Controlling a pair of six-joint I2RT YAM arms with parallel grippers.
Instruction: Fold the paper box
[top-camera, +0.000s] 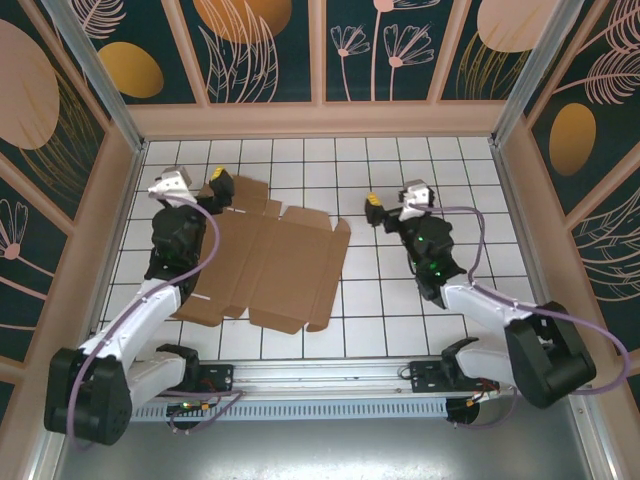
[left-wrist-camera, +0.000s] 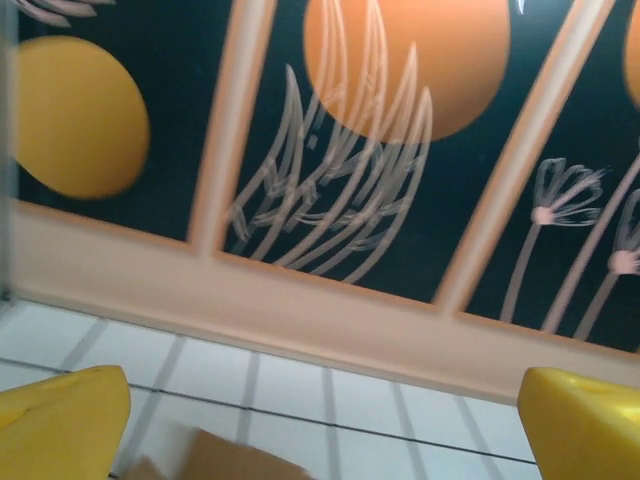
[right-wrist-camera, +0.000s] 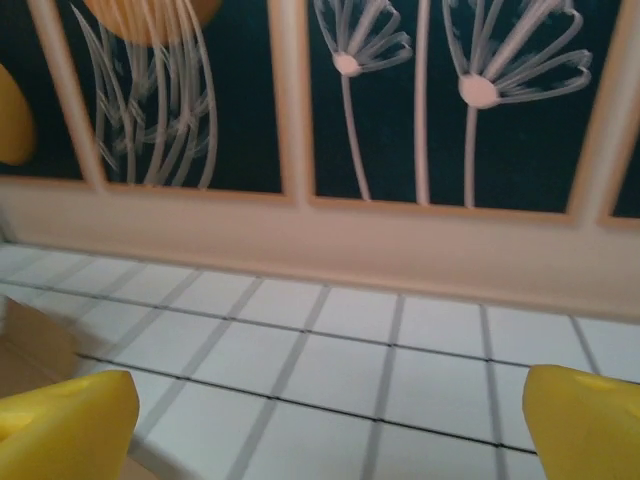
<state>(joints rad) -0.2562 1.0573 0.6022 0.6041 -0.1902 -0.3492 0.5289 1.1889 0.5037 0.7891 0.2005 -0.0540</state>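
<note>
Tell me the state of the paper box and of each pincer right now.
paper box: unfolded, lying flat on the tiled table.
left pincer: open, empty, at the box's far left corner.
right pincer: open, empty, to the right of the box, apart from it.

In the top view the left arm (top-camera: 165, 275) lies over the left part of the paper box (top-camera: 285, 265), so the flaps there are covered. The left wrist view is blurred; a brown corner of the box (left-wrist-camera: 235, 462) is cut by the lower edge, and the yellow fingers (left-wrist-camera: 60, 425) by the bottom corners. In the right wrist view the box (right-wrist-camera: 30, 350) is cut by the left edge.
</note>
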